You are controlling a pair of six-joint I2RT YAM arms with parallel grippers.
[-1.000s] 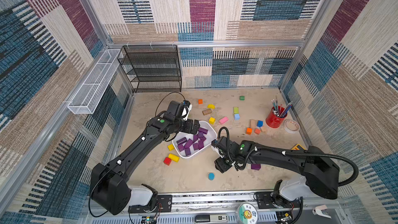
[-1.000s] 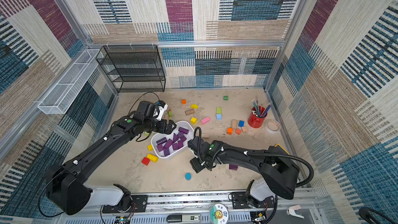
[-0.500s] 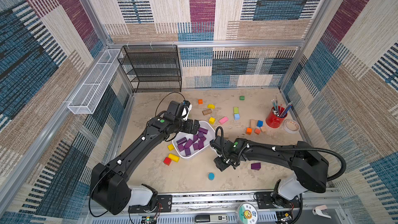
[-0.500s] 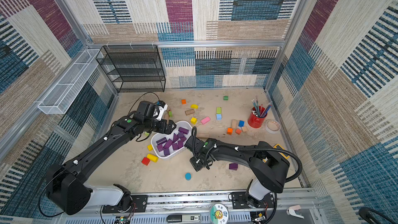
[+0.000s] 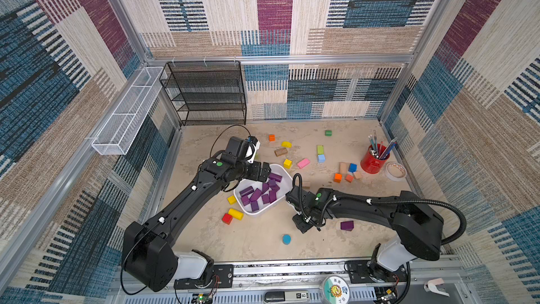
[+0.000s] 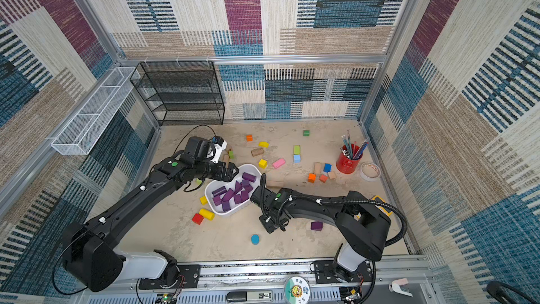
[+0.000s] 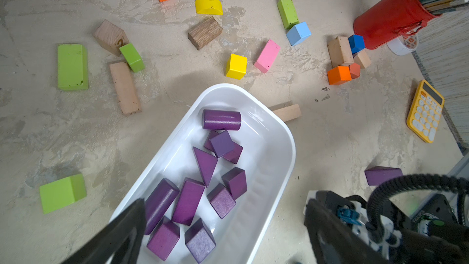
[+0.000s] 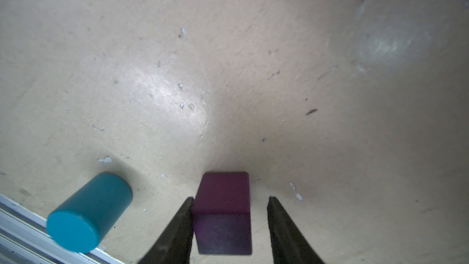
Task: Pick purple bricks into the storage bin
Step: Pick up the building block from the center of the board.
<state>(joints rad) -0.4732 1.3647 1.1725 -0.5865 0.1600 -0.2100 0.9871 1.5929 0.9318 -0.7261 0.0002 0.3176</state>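
Note:
Several purple bricks [image 5: 257, 194] [image 6: 230, 194] [image 7: 187, 199] lie in the white storage bin [image 5: 257, 213] [image 6: 225, 214] [image 7: 291, 143]. My left gripper [image 5: 263, 171] [image 6: 230, 172] [image 7: 224, 205] hangs open and empty over the bin's far end. My right gripper [image 5: 306, 225] [image 6: 273, 226] [image 8: 230, 199] points down at the table to the right of the bin. A purple brick [image 8: 223, 199] stands on the table between its fingers; one finger touches it and a gap shows at the other. Another purple brick [image 5: 346, 225] [image 6: 316, 225] [image 7: 383, 175] lies further right.
A blue cylinder [image 5: 286, 239] [image 8: 88, 212] lies beside the right gripper, near the front rail. A red cube [image 5: 227, 218] and a yellow cylinder [image 5: 236, 213] sit left of the bin. Several coloured blocks, a red pencil cup [image 5: 375, 162], a tape roll [image 5: 395, 171] and a yellow calculator [image 7: 425, 111] lie beyond.
The right gripper's jaws have narrowed around the purple brick, and the right arm's elbow has shifted slightly left. The left arm has not moved.

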